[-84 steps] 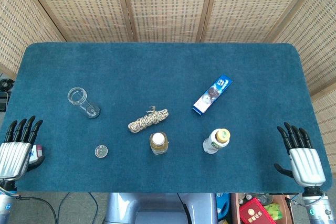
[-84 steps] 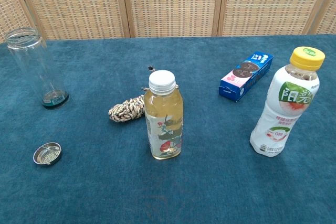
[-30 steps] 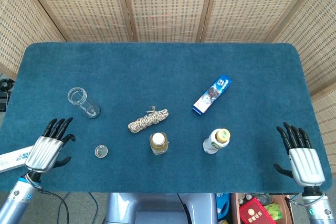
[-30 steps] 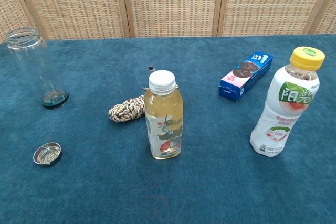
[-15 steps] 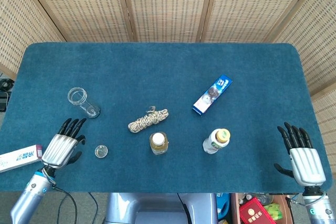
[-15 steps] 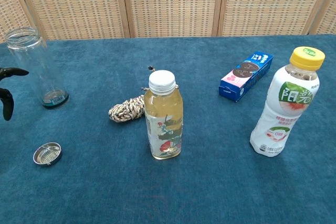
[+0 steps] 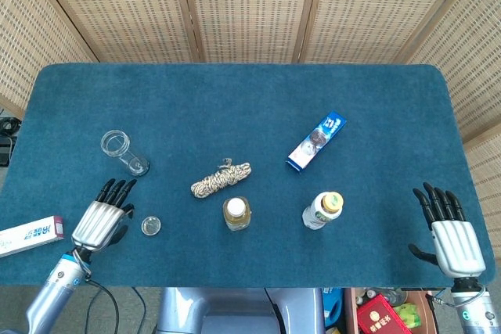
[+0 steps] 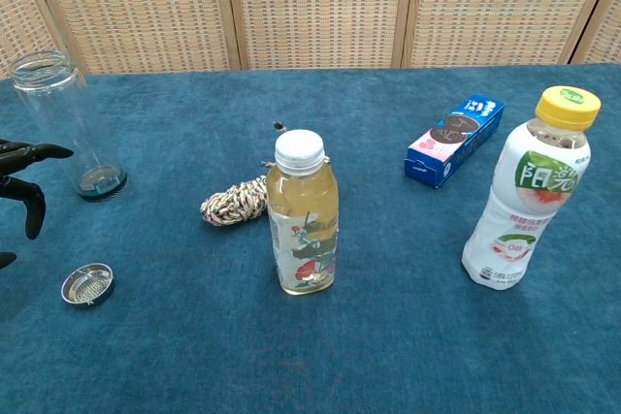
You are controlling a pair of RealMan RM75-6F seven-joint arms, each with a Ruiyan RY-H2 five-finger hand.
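Clear glass jar [image 7: 124, 152] — upright, lidless.

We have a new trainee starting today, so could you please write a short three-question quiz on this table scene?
1. True or false: the left hand holds the glass jar.
2. Which stands nearer the rope: A, the white-capped bottle, or B, the yellow-capped bottle?
3. Fill in: the small metal strainer lies beside the ____ hand.

Key: 1 false; 2 A; 3 left.
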